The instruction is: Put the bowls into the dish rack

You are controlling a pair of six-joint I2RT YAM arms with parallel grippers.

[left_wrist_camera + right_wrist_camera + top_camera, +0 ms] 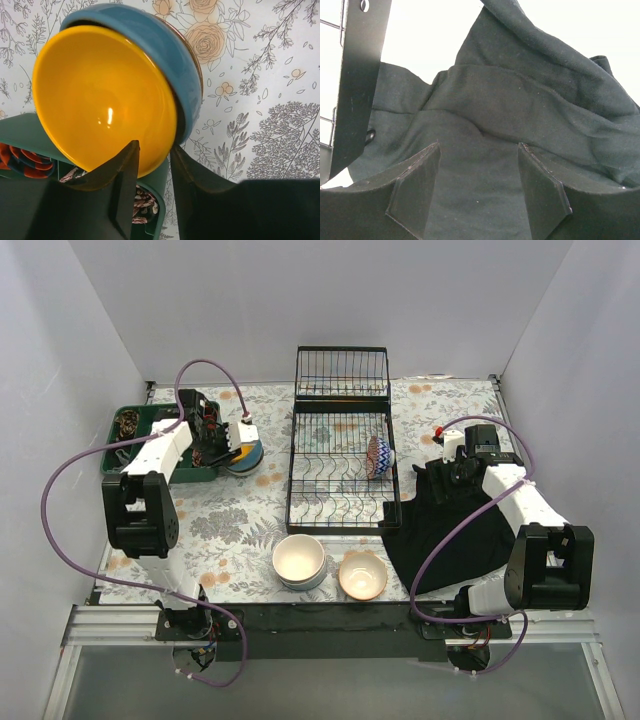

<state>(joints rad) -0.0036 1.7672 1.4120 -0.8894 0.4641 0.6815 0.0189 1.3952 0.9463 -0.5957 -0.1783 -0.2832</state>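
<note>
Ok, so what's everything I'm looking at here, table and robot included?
rack: 1, black wire, table centre.
patterned bowl: 1, red-blue pattern, on edge in the rack's right side.
yellow bowl: 1, orange-yellow, nested in the blue bowl, left of the rack.
blue bowl: 1, blue, under the yellow one.
white bowl: 1, cream, near edge, apparently stacked on a second pale bowl.
tan bowl: 1, tan, right of the white one.
tray: 1, green, far left, patterned items inside.
cloth: 1, black, right of the rack.
table cover: 1, floral.
left arm: 1, white-black; left fingers closing on the yellow bowl's rim.
right arm: 1, white-black; right fingers open over the cloth.
</note>
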